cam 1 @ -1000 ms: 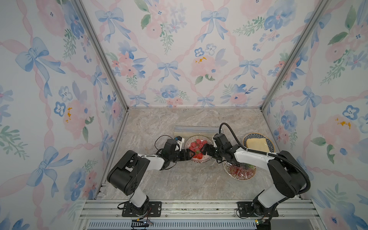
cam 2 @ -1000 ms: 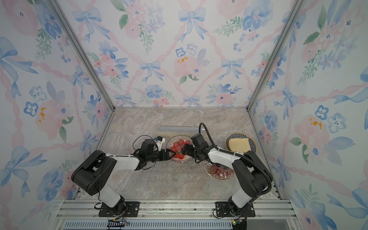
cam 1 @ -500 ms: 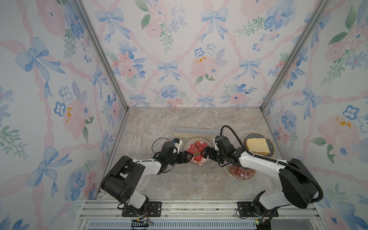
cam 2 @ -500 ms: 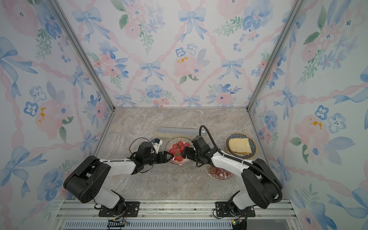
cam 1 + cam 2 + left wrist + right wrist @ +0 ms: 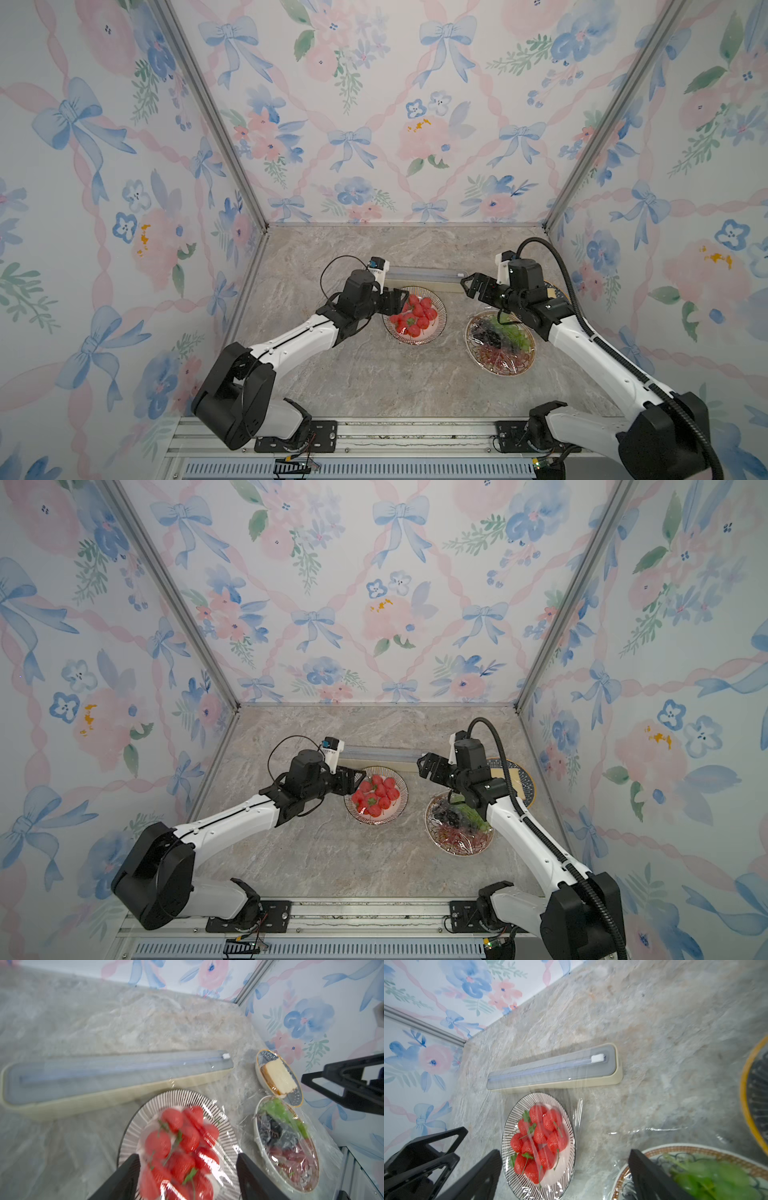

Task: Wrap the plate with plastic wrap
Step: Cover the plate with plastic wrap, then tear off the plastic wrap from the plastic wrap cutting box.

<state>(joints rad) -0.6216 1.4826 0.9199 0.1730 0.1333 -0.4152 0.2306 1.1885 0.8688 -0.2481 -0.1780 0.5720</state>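
**A:** What has changed in the last second?

**B:** The right gripper [image 5: 471, 286] has pulled away from the plate [image 5: 441, 312] of strawberries [image 5: 415, 316]. It now hangs raised near the right end of the box [image 5: 424, 274], just beside the far rim of the salad plate [image 5: 498, 372]. The left gripper [image 5: 401, 300] has risen above the plate's back-left rim.

**A:** How do the jaws stand?

**B:** Both pairs stand apart and neither clamps anything. In the left wrist view the two dark fingers [image 5: 124, 1174] frame the strawberries with clear space between them. In the right wrist view the fingers [image 5: 481, 1169] are spread wide.

**A:** Where is the plastic wrap [image 5: 577, 1109]?

**B:** It lies over the strawberries and the striped plate, glossy and creased. A loose edge spreads onto the table [image 5: 353, 374] on the side toward the salad plate. I cannot tell whether it still joins the box.

**A:** And the box itself?

**B:** It lies flat just behind the plate, lid closed, with its long side toward the plate.

**A:** What else is there?

**B:** The salad plate sits to the right of the plate, also under film. A cake plate [image 5: 523, 779] sits behind it, half hidden by the right arm in both top views.
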